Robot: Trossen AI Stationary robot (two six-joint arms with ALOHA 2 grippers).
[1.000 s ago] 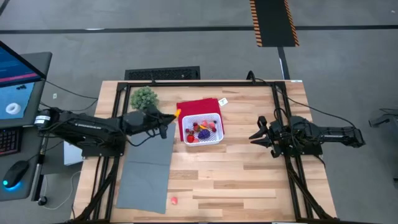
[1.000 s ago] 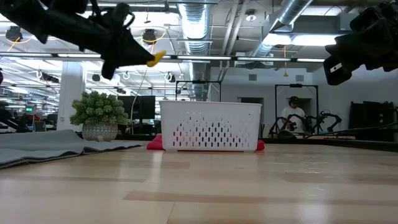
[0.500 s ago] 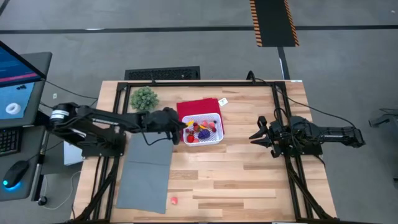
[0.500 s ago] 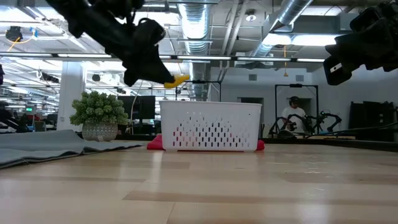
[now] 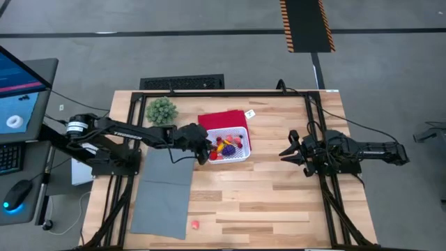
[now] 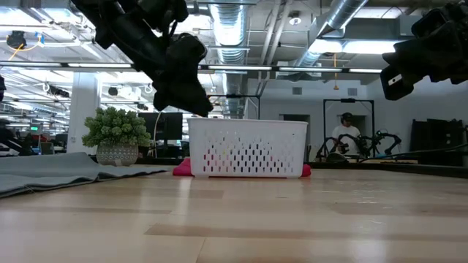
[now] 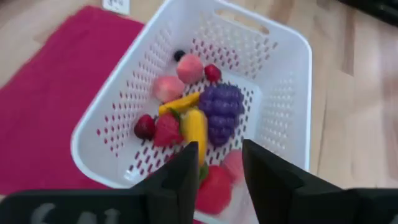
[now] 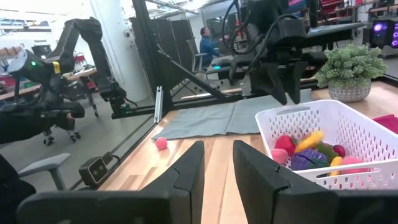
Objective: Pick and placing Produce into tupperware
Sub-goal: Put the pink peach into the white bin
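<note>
Produce (image 7: 205, 121): piled inside the tupperware (image 5: 227, 144), directly below my left gripper (image 7: 219, 163).
Left gripper: fingers parted, pinching nothing.
Tupperware: centre of table, on red cloth (image 5: 220, 119).
Right gripper (image 5: 287, 150): waiting far right, fingers slightly apart, empty.
Stray pink piece (image 5: 195, 224): near edge.

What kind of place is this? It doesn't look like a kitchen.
Probably a robotics lab or workshop: exposed ceiling ducts, a computer screen beside the wooden table, and more robot arms in the room beyond.
</note>
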